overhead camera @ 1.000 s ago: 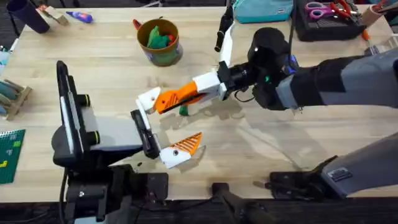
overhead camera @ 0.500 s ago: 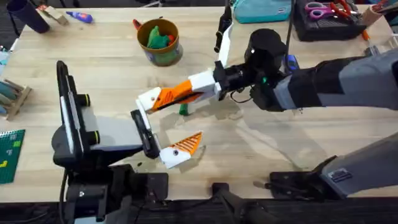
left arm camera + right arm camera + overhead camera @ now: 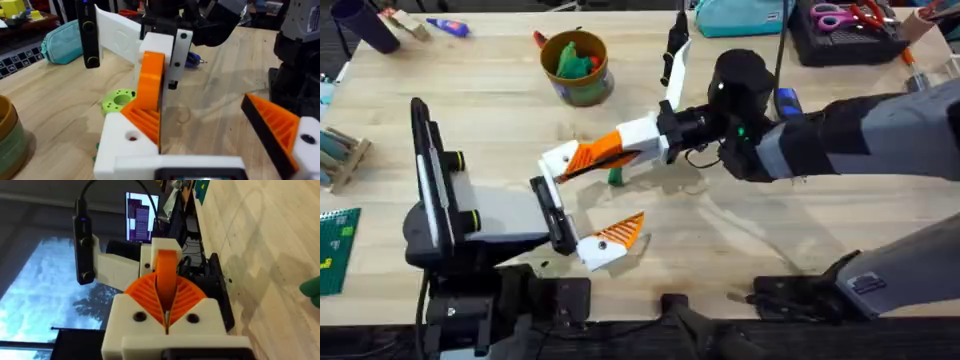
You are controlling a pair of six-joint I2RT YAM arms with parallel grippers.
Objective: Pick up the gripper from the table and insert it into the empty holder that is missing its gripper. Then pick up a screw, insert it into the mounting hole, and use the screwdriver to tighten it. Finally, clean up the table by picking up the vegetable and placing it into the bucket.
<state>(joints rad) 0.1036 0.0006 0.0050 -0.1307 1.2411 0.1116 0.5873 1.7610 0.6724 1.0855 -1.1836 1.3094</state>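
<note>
My right gripper (image 3: pixel 584 157) reaches across the table's middle, shut on the orange ridged gripper (image 3: pixel 592 152), which meets the white holder (image 3: pixel 558 159). In the right wrist view its orange pads clamp the gripper (image 3: pixel 166 265) edge-on. The left wrist view shows that gripper (image 3: pixel 150 85) standing in the holder (image 3: pixel 122 145). My left gripper (image 3: pixel 588 200) stands open on the grey stand, its dotted orange-and-white tip (image 3: pixel 620 235) apart from the holder. The dark-green vegetable (image 3: pixel 614 177) lies under the right gripper. The blue screwdriver (image 3: pixel 786 100) lies behind the right arm. The bucket (image 3: pixel 577 85) stands at the back. The screw is out of view.
A bright green ring (image 3: pixel 120 99) lies beyond the holder. A dark purple cup (image 3: pixel 362 22) stands at the back left, a teal pouch (image 3: pixel 740 14) and a black tool tray (image 3: pixel 840 40) at the back right. A wooden rack (image 3: pixel 340 155) sits at the left edge.
The right gripper, still shut on the orange gripper, has shifted slightly left, against the holder. The stand and the left gripper have not moved.
</note>
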